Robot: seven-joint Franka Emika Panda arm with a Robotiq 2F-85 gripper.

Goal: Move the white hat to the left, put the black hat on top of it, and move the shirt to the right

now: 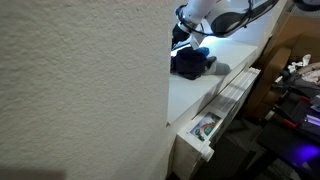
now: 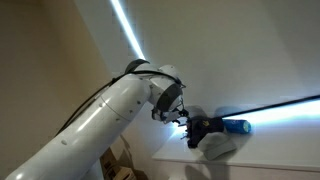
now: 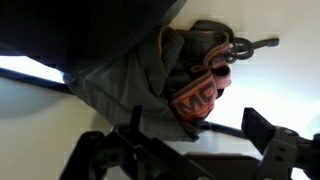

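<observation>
The white hat (image 2: 219,146), a small soft cap of pale cloth, lies on the white tabletop (image 2: 275,150), pressed against a low dark heap of black and navy cloth (image 2: 204,130). From the heap's middle the hat sits at about five o'clock. I cannot pick a separate black cap or a shirt out of that heap from either exterior view. A bright blue item (image 2: 236,127) lies at three o'clock of the heap, touching it.

In an exterior view the same dark heap (image 1: 189,64) rests near the far end of the tabletop (image 1: 205,92), with the bright blue item (image 1: 201,52) at its one o'clock.

The claw (image 2: 180,120) hangs at nine o'clock of the heap, just beside it. In an exterior view it comes down onto the heap from twelve o'clock (image 1: 184,42). In the wrist view the claw (image 3: 190,128) shows its two black fingers (image 3: 262,128) spread wide apart, with nothing clamped between them. Beyond them, toward twelve o'clock, lies rumpled grey-looking cloth (image 3: 130,90) with an orange patch (image 3: 196,101) bearing dark letters. I cannot tell whether that cloth is the hat in shadow or another garment, nor whether the fingers touch it.

The white robot arm (image 2: 95,125) reaches in from seven o'clock. A rough pale wall (image 1: 80,90) fills the near side, and under the table edge an open drawer (image 1: 204,128) holds small coloured things.
</observation>
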